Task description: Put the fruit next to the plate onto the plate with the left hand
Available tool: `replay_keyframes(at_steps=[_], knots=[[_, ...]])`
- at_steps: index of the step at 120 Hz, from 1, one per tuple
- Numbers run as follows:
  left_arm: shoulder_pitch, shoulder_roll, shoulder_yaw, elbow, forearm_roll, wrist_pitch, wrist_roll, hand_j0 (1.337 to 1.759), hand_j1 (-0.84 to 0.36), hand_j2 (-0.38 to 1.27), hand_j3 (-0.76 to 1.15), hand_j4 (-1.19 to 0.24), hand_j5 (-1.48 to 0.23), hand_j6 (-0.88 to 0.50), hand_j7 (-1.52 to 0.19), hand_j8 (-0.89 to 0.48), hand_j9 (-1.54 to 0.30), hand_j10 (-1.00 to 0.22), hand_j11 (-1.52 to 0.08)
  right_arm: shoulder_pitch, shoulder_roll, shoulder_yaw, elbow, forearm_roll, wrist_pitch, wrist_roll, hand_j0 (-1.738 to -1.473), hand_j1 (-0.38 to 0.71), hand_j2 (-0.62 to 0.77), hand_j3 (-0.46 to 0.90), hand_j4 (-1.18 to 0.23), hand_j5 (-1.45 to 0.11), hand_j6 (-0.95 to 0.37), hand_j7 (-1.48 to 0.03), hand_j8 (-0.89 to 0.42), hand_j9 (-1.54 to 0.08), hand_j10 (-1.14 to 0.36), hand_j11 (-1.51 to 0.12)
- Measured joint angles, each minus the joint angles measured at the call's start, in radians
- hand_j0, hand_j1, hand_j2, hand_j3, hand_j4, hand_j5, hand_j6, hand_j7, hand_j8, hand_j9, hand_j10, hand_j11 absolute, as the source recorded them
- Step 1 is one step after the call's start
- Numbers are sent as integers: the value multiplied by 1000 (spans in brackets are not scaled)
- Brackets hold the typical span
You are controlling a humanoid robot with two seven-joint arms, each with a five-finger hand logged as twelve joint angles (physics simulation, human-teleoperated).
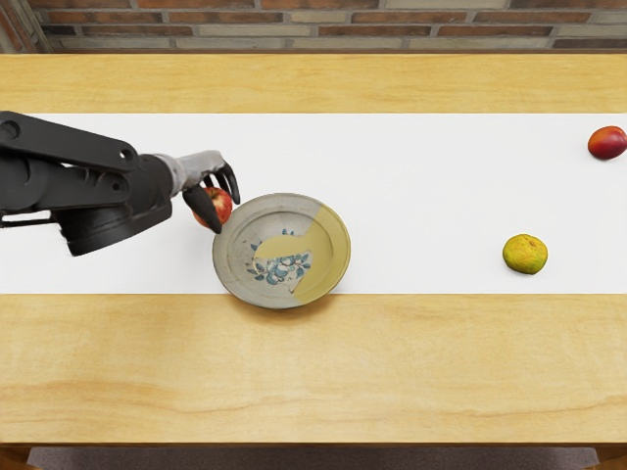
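Note:
A small red apple (221, 204) lies on the white runner just beyond the upper left rim of the plate (333, 257), a grey and yellow dish with a blue flower pattern. My left hand (214, 192) comes in from the left and its dark fingers curl around the apple, thumb on the near side, other fingers over the far side. The apple appears to rest at table level beside the plate, partly hidden by the fingers. Nothing lies on the plate.
A yellow-green citrus fruit (525, 254) sits on the runner to the right. A red-orange fruit (606, 143) lies near the right edge. The white runner (411, 176) crosses the wooden table (313, 372); a brick wall runs behind.

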Motion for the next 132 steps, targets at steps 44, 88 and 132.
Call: replay_keyframes(at_steps=[44, 88, 132], knots=[[-27, -116, -4, 0, -24, -16, 1, 1653, -334, 254, 0, -693, -985, -375, -938, -315, -950, -482, -959, 0, 0, 0, 0, 0, 0, 0, -1658, -349, 0, 0, 0, 0, 0, 0, 0, 0, 0, 0], [-15, -150, -12, 4, -31, -26, 0, 1654, -300, 226, 0, -616, -856, -414, -821, -354, -830, -504, -839, 0, 0, 0, 0, 0, 0, 0, -1658, -349, 0, 0, 0, 0, 0, 0, 0, 0, 0, 0], [-49, 136, -46, 11, -31, -193, -10, 1657, 140, 55, 0, -187, -252, -153, -246, -143, -248, -168, -249, 0, 0, 0, 0, 0, 0, 0, -1658, -349, 0, 0, 0, 0, 0, 0, 0, 0, 0, 0]])
